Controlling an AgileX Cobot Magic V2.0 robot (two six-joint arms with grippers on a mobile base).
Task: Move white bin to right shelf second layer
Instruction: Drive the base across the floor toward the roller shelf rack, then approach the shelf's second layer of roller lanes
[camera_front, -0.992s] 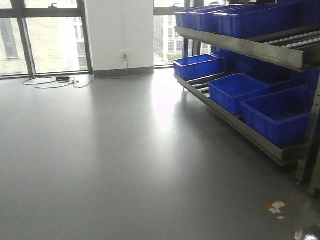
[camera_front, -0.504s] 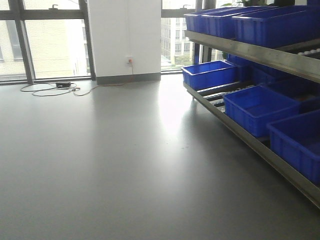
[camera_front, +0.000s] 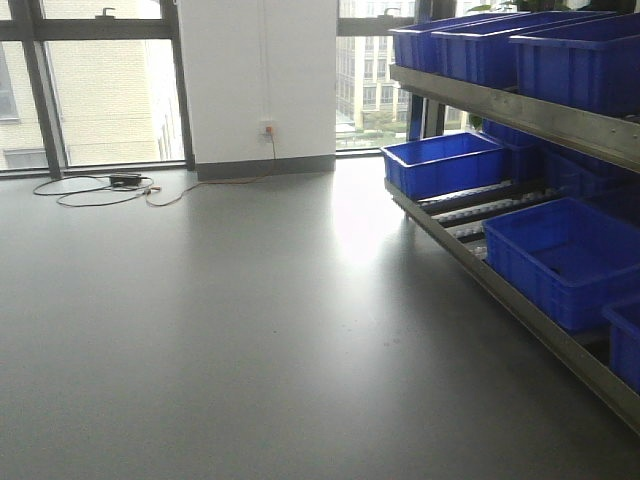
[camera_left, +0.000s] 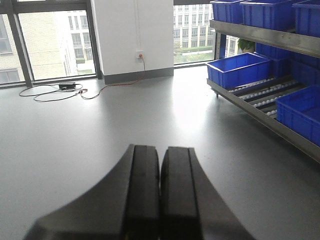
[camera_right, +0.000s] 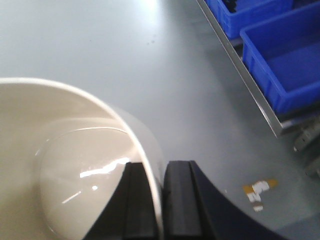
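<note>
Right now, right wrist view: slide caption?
Right gripper shut on rim of white bin, grey floor below, blue crates upper right.

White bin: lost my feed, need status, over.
Left gripper shut, empty. Right gripper shut on white bin wall. Blue crates crowd the roller rack at right.

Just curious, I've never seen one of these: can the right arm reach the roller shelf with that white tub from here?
Probably not yet. The right gripper grips the white bin by its wall, but open floor separates it from the roller shelf, which holds blue crates.
</note>
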